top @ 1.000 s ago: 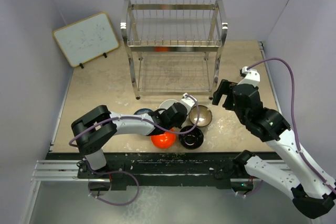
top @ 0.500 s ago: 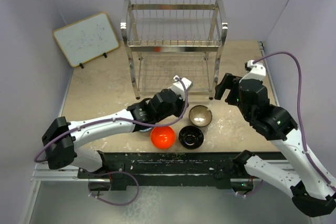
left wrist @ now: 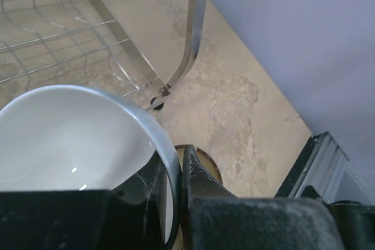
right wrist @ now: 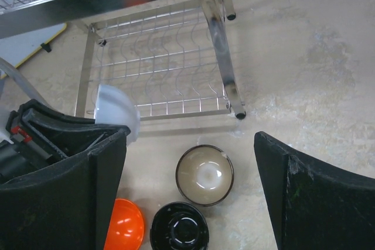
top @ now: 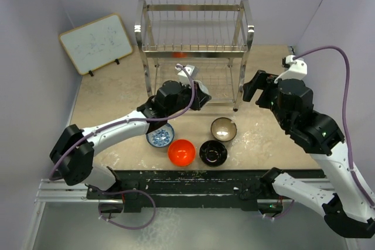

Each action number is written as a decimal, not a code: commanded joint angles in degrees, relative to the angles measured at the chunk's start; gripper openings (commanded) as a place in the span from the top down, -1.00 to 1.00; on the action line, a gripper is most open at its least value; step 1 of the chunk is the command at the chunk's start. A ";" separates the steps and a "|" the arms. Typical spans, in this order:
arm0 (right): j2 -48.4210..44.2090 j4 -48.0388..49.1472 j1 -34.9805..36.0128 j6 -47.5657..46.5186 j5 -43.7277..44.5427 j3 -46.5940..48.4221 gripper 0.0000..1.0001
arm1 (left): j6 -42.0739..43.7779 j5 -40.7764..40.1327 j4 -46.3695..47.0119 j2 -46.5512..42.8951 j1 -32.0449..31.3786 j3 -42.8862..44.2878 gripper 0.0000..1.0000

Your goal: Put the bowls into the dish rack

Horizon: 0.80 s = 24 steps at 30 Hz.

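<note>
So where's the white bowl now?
In the left wrist view, the left hand pinches the white bowl by its rim, well above the front edge of the bottom shelf of the dish rack.

The left gripper (top: pixel 198 93) hovers at the near face of the dish rack (top: pixel 196 51), well above its lower shelf. Nearer on the table (top: pixel 105 109) sit the blue-and-white bowl (top: pixel 160 136), orange-red bowl (top: pixel 181 152), black bowl (top: pixel 213 152) and tan-brown bowl (top: pixel 224 129). The right gripper (top: pixel 253 93) hangs just right of the rack.
</note>
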 commanded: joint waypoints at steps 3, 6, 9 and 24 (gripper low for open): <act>0.80 -0.87 -0.34 -1.98 0.45 4.45 -0.83 | -6.60 6.86 18.09 2.87 2.43 0.61 1.00; 0.85 -1.41 -0.32 -2.52 0.60 5.45 -0.84 | -8.47 8.17 21.21 4.58 3.21 0.18 1.00; 1.10 -1.96 -0.33 -2.91 0.08 7.03 -0.84 | -11.36 9.74 25.90 6.38 4.26 -1.41 1.00; 1.05 -4.35 -0.40 -4.26 -0.45 10.71 -0.84 | -23.10 16.22 42.59 18.14 8.10 1.21 1.00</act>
